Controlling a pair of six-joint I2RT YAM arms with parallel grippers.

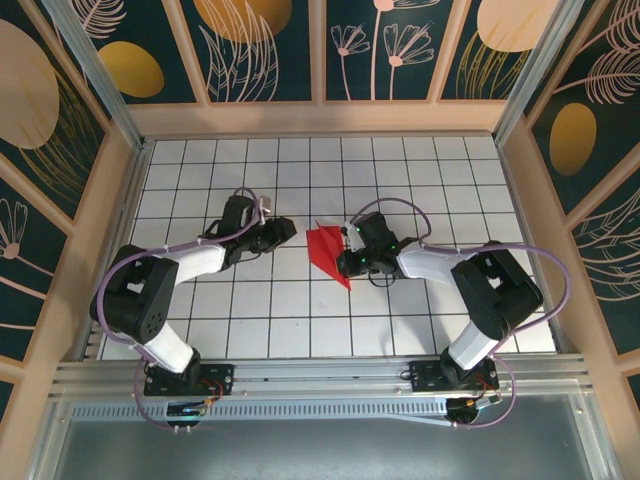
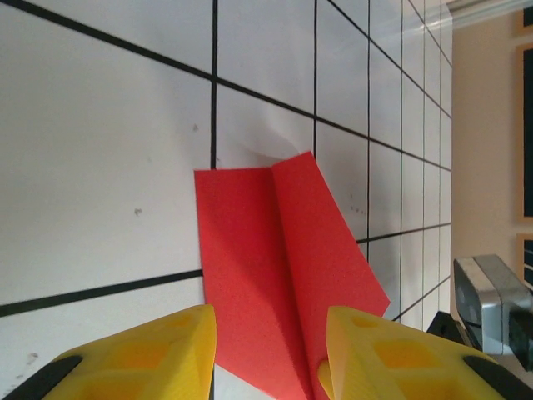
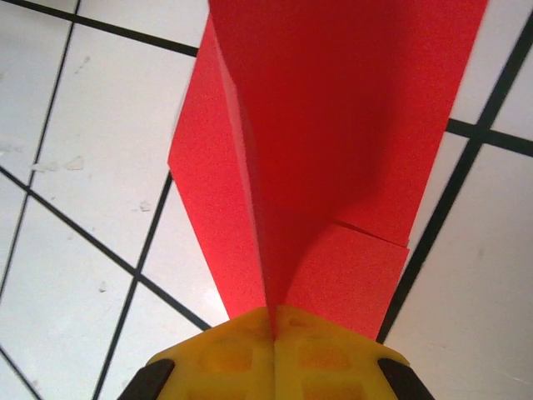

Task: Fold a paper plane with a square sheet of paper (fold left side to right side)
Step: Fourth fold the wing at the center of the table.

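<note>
Centrally on the white table with black grid lines (image 1: 250, 320) lies the folded sheet of thin bright red paper (image 1: 325, 250), a narrow pointed shape with its tip toward the arms' bases. The right gripper (image 1: 346, 264) has its yellow fingers (image 3: 241, 350) pressed together on the sheet's right edge, and in the right wrist view the red paper (image 3: 333, 125) rises from the pinch with one flap lifted along a crease. The left gripper (image 1: 288, 232) sits just beside the sheet's left side, apart from it in the top view. Its yellow fingers (image 2: 158, 354) stand moderately parted, and the creased paper (image 2: 275, 250) lies ahead of the gap with a flap raised.
</note>
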